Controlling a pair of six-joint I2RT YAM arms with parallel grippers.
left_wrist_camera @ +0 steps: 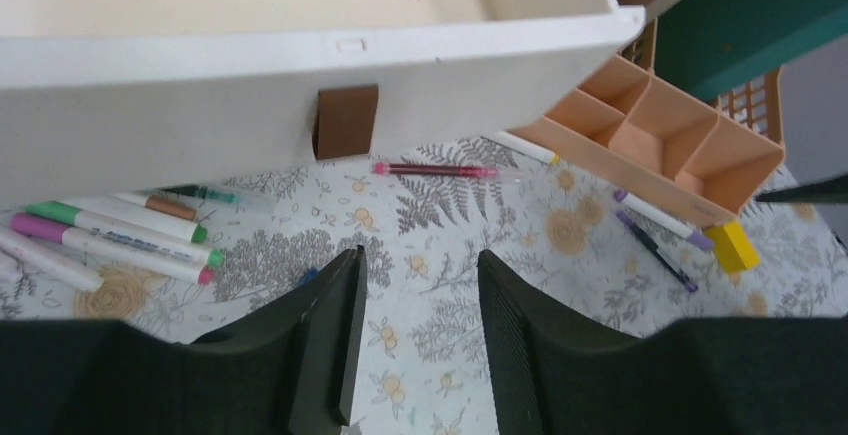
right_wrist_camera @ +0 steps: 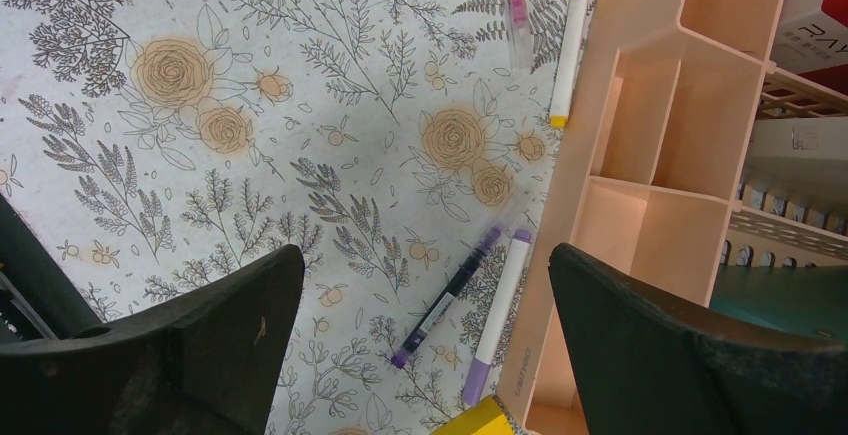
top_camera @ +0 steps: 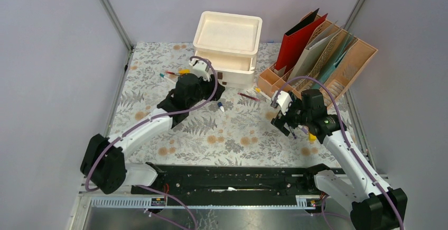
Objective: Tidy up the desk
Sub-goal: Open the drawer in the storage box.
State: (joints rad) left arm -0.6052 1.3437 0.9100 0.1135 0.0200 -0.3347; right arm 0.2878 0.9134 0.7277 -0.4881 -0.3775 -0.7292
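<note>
Both spread, empty: left tool (left_wrist_camera: 416, 275) and right tool (right_wrist_camera: 425, 275) hover over the desk (top_camera: 211, 129).

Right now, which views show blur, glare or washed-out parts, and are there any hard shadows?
Top external: even, soft light, no glare, only faint shadows on the desk. Left wrist: the white box, close to the lens, looks bright and washed out; the left gripper is dark and soft. Right wrist: the purple pen is sharp; the right gripper is dark and featureless.

On the cloth-covered desk (top_camera: 232, 135) we see the white plastic drawer box (top_camera: 227, 45) behind loose marker pens (left_wrist_camera: 120, 233), the peach file rack (top_camera: 322, 61) to its right.
</note>
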